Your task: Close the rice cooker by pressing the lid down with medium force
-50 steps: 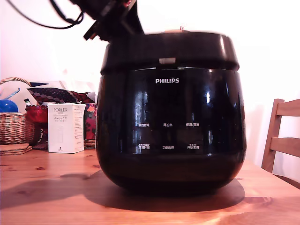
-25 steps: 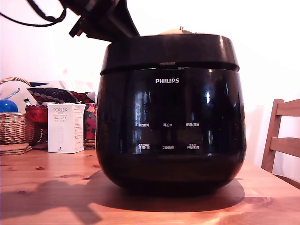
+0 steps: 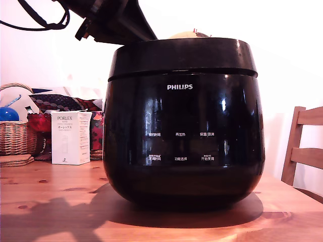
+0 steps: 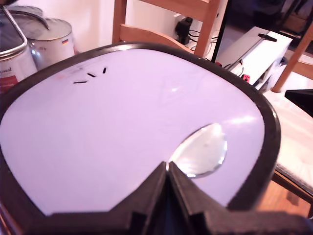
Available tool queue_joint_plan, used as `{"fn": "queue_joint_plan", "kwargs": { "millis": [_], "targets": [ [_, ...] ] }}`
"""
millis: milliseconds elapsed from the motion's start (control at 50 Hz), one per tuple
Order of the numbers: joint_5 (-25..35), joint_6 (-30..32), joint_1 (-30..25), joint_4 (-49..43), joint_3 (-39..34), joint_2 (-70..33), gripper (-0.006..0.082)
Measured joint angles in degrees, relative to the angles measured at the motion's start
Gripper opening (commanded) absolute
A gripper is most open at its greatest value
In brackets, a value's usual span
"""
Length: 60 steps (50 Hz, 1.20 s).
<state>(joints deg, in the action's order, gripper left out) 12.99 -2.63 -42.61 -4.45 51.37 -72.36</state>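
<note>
The lid (image 3: 181, 56) sits flat on the rice cooker (image 3: 184, 141), its rim meeting the body all round, and the cooker stands mid-table (image 3: 50, 201) in the exterior view. My gripper (image 4: 167, 169) has its fingers pinched together, tips down on the lid's glossy top, nothing held between them. At nine o'clock of the cooker stand a white box (image 3: 70, 137) and a wicker basket (image 3: 15, 136); at three o'clock, a wooden chair (image 3: 303, 146).

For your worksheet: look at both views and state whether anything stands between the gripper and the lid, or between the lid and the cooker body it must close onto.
Nothing visible does. The gripper, fingers together, is right at the lid's bare top. In the exterior view the lid sits down on the cooker with only a thin seam showing between them.
</note>
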Motion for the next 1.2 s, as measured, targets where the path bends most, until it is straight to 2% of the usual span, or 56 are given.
{"fn": "queue_joint_plan", "kwargs": {
  "millis": [740,980,1200],
  "targets": [
    [-3.63,1.29,-1.99,3.89,-6.16,4.74,-0.0021],
    [-3.76,1.33,-1.99,4.07,-6.32,4.76,-0.0021],
    [-3.93,4.11,-1.99,1.57,-5.4,3.67,-0.0021]
  ]
}}
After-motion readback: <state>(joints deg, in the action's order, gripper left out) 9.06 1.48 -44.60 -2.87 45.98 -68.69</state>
